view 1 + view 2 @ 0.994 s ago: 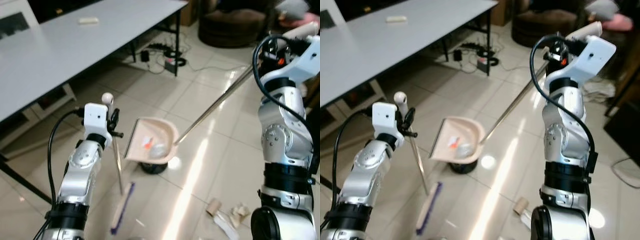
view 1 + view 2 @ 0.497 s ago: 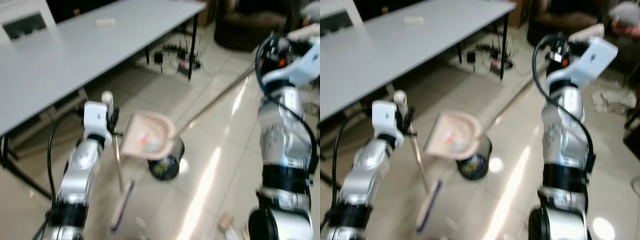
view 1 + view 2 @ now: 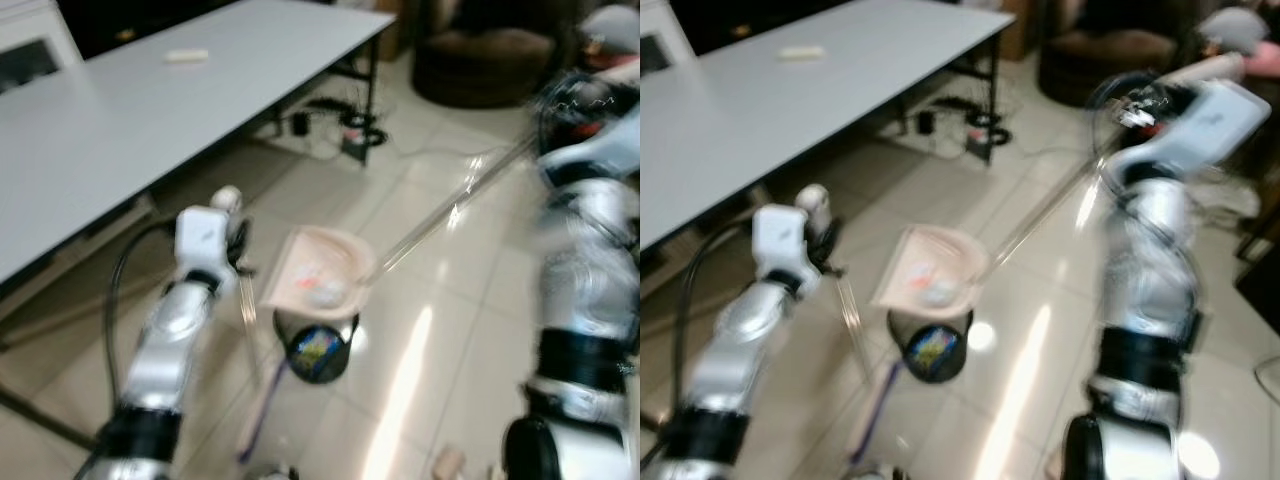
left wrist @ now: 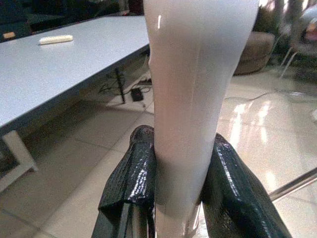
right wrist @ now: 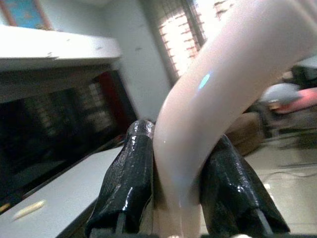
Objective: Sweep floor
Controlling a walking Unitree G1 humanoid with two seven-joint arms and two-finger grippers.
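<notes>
Your left gripper (image 4: 181, 193) is clamped on the cream broom handle (image 4: 195, 99), both black fingers (image 4: 131, 183) pressed to its sides, and the broom (image 3: 262, 405) stands near upright with its purple-edged head on the tiled floor (image 3: 450, 330) just beside the small black bin (image 3: 316, 350). Your right gripper (image 5: 178, 193) is closed around the curved cream grip of the dustpan (image 3: 318, 282), whose long metal pole (image 3: 450, 215) holds the pan tilted above the bin with bits of debris inside. The grey table (image 3: 150, 110) stands off to your left.
</notes>
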